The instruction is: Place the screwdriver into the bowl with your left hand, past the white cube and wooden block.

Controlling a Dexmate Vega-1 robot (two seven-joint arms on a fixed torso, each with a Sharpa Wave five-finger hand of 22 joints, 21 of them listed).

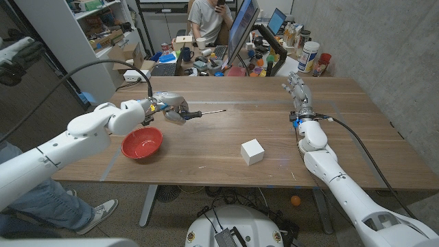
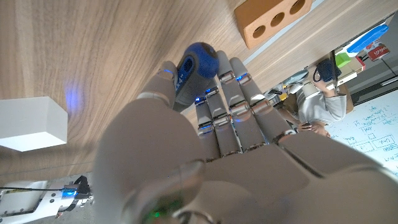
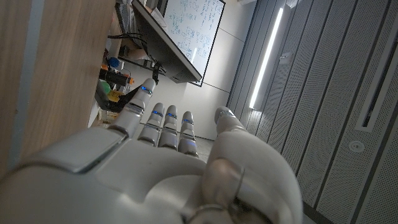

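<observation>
My left hand hovers over the table's far left part and grips the screwdriver by its dark blue handle, with the thin shaft pointing right. The red bowl sits on the table just in front of that hand, a little to its left. Nearer the front edge at the middle stands the white cube, which is also seen past the hand. A wooden block with round holes lies beyond the fingers. My right hand points level toward the back at the far right, fingers apart, holding nothing.
The far table edge is crowded: a monitor, a keyboard, cans and small items. A person sits behind it. A black cable arcs over my left arm. A person's leg and shoe are at the front left.
</observation>
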